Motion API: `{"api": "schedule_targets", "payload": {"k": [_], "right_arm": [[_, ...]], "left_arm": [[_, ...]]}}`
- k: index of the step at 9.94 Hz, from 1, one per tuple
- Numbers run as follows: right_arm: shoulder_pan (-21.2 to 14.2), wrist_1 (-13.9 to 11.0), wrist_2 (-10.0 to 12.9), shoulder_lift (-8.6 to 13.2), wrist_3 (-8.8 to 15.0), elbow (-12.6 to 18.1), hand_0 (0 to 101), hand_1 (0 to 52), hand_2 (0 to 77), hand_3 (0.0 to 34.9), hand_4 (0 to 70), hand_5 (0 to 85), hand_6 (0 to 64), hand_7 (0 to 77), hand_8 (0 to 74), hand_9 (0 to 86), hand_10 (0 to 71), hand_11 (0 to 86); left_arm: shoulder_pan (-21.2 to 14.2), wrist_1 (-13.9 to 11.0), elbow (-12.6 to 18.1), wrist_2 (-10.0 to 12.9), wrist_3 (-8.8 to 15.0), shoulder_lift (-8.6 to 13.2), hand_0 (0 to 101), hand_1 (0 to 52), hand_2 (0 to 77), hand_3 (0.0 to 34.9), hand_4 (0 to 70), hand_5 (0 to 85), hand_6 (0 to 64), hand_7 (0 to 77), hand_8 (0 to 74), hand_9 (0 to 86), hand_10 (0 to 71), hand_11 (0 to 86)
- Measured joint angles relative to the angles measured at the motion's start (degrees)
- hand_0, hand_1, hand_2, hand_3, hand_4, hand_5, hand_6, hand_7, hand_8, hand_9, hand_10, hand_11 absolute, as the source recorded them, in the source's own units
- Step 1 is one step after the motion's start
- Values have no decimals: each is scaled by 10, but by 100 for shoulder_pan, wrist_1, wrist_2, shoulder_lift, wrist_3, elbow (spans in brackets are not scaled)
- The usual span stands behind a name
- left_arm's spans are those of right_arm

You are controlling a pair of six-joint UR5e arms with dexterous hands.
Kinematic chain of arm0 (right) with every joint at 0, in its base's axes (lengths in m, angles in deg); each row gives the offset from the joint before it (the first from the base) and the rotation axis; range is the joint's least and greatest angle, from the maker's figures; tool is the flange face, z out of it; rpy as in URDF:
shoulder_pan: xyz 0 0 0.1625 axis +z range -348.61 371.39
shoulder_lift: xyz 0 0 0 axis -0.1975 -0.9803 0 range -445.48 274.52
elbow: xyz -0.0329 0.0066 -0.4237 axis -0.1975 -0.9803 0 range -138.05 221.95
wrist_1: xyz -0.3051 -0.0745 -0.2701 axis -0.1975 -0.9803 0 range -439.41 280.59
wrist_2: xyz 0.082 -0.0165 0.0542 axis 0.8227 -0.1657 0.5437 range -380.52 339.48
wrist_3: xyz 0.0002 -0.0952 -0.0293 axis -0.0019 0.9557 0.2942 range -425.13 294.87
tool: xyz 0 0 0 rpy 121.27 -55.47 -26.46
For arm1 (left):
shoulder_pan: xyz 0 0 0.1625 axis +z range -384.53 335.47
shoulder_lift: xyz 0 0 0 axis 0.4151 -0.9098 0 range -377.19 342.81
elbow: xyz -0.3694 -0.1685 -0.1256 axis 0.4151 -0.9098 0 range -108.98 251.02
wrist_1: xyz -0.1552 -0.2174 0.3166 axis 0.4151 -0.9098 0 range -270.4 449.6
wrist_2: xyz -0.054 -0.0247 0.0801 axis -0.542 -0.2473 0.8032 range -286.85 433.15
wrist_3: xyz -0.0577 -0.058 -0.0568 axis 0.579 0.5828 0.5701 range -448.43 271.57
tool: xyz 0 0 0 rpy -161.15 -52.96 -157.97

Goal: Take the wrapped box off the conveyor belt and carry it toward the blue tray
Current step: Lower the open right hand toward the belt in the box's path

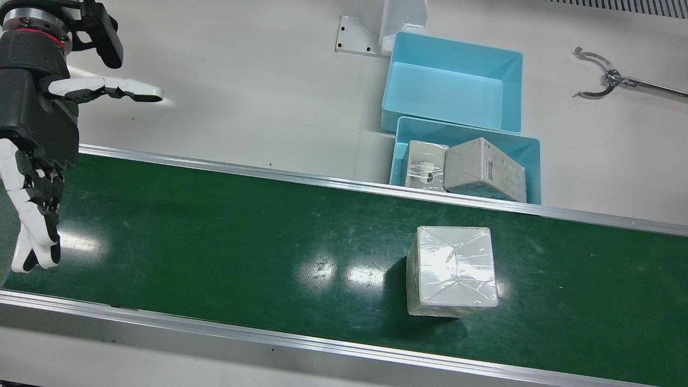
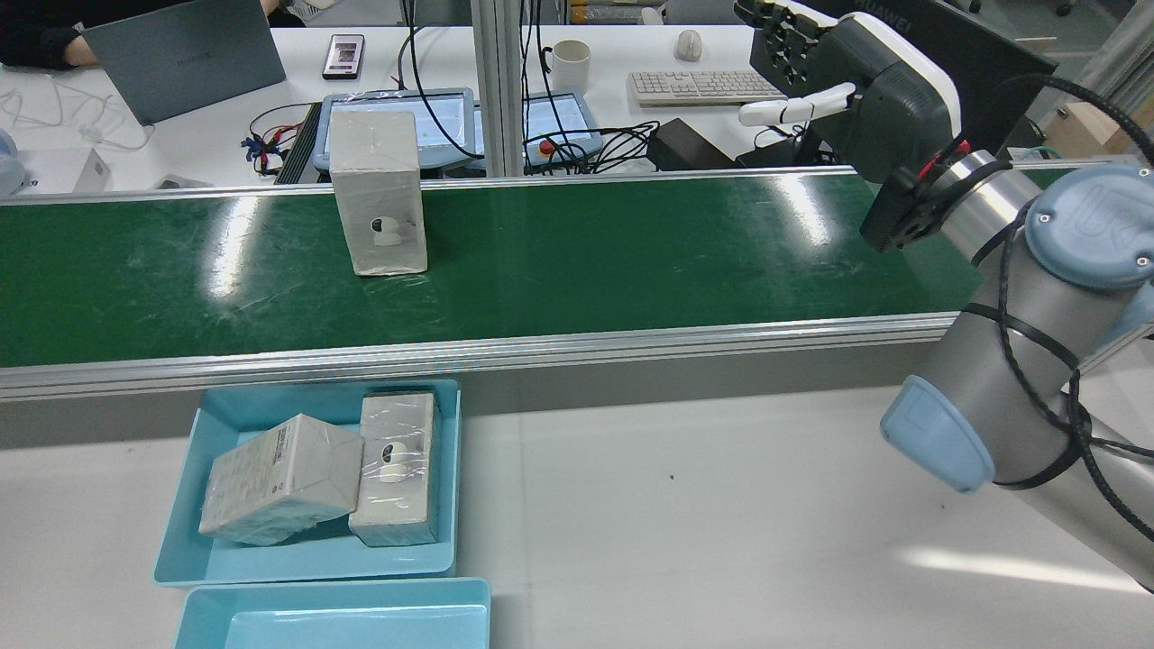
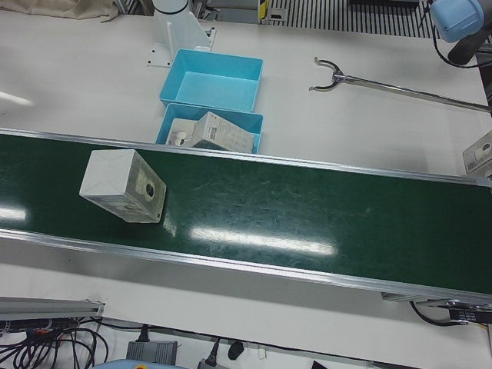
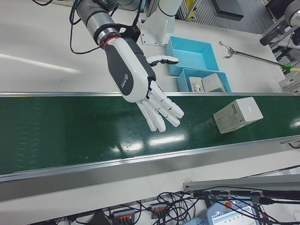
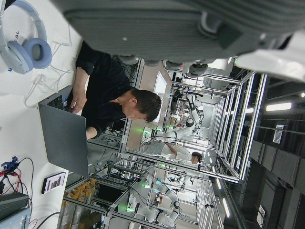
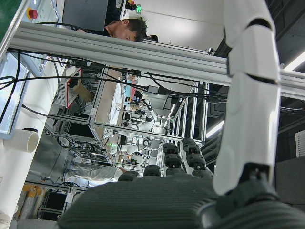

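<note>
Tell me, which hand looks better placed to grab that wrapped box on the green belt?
The right hand: it hovers open over the green conveyor belt, though some way from the plastic-wrapped white box. The left hand shows only in its own camera, pointed away.

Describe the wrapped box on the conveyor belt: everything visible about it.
The wrapped box is a pale grey carton sealed in clear, wrinkled plastic film that shines. One side shows a printed picture of a small white device. It stands on end on the green conveyor belt, near the blue tray holding two similar boxes. Nothing touches it but the belt; the right hand hovers open, well away.
</note>
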Motion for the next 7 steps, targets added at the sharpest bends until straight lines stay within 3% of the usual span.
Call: {"api": "schedule_targets", "payload": {"k": [3,4,7], "right_arm": [[-115,-3,0,45,1,83,470,153,153,0,87,76,0,55,5,16,0,16],[-137,-5,3,33,0,153,471,153,153,0,54,76,0,55,0,16,0,16],[-160,-19,2,-60,-40,375,471,153,164,0,93,82,0,60,5,16,0,16]], "left_arm": [[0,0,0,0,0,0,0,0,5,0,0,11,0,0,0,0,0,0],[0,0,0,0,0,0,0,0,5,0,0,11,0,0,0,0,0,0],[0,0,0,0,0,0,0,0,5,0,0,11,0,0,0,0,0,0]]}}
